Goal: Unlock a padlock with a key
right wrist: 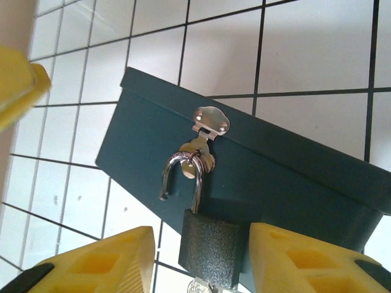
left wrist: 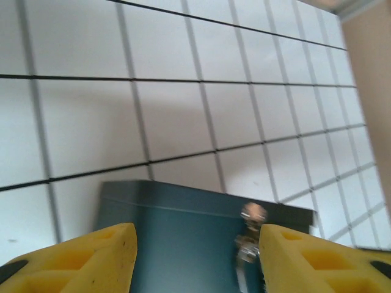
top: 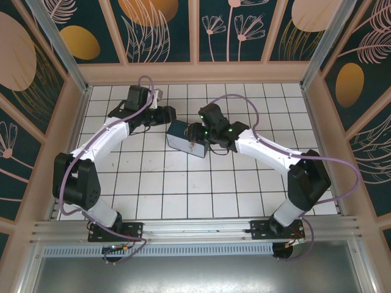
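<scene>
Right wrist view showed the right gripper (right wrist: 200, 253) spread, the padlock (right wrist: 211, 247) hanging between its fingers, shackle sprung open.

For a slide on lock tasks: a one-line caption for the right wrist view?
Padlock hanging from the teal box's hasp, shackle open, between the right gripper's open yellow fingers.

White tiled floor (top: 183, 183); dark floral wall panels (top: 165, 30)

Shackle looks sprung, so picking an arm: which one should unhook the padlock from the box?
Right arm, I'd say: the padlock hangs between its open jaws. The left arm looks down on the box, hasp off-centre.
</scene>
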